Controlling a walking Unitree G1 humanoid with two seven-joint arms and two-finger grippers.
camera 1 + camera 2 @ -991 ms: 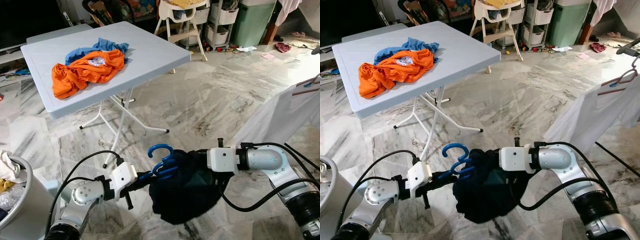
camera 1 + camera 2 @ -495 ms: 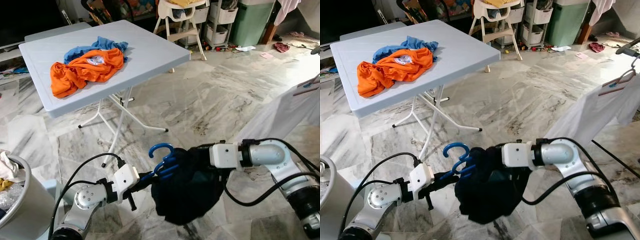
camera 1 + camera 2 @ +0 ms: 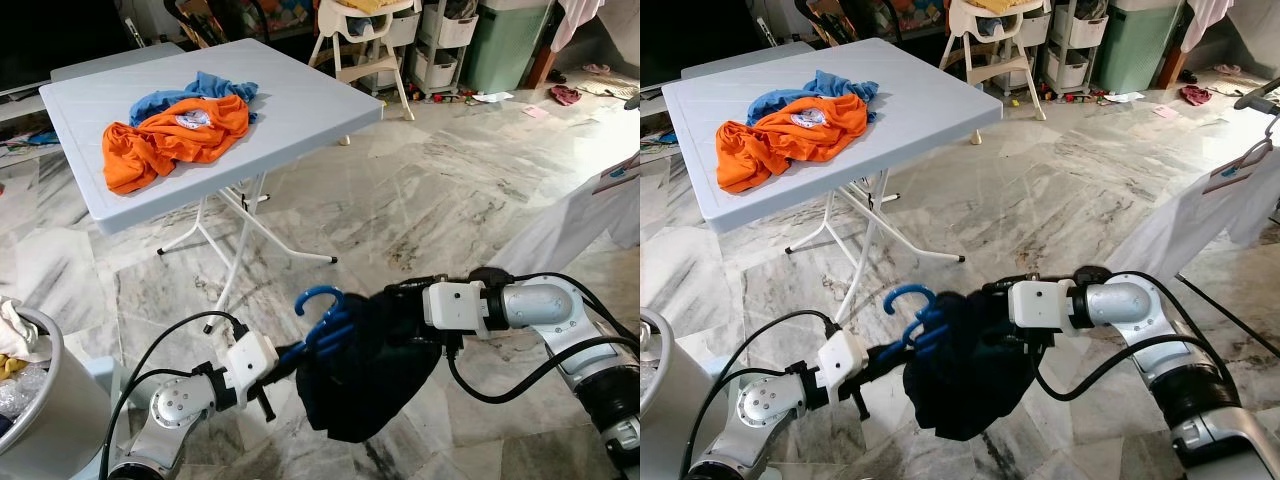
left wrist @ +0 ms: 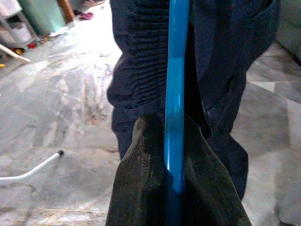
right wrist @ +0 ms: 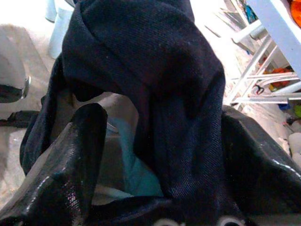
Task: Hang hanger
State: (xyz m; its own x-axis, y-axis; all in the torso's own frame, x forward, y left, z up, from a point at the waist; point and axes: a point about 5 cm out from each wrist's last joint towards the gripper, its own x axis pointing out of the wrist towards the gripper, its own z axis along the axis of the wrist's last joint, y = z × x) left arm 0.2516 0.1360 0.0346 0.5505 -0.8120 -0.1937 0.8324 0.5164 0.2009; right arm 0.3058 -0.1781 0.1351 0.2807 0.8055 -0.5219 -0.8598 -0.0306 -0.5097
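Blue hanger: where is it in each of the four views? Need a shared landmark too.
Left eye view: blue hanger, hook up, lower centre, between both arms.
Right eye view: lower centre-left.
Left wrist view: blue bar running down the middle, gripped by the left claw.
Right wrist view: teal patch under cloth.
Shared landmark: the dark garment draped on it.

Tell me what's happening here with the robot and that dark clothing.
The robot holds a blue plastic hanger with a dark navy garment draped on it, low over the marble floor. The left gripper is shut on the hanger's bar, and the right gripper is closed on a bunch of the fabric. A rack with a hung white shirt stands to its right. An orange shirt lies on the white folding table.
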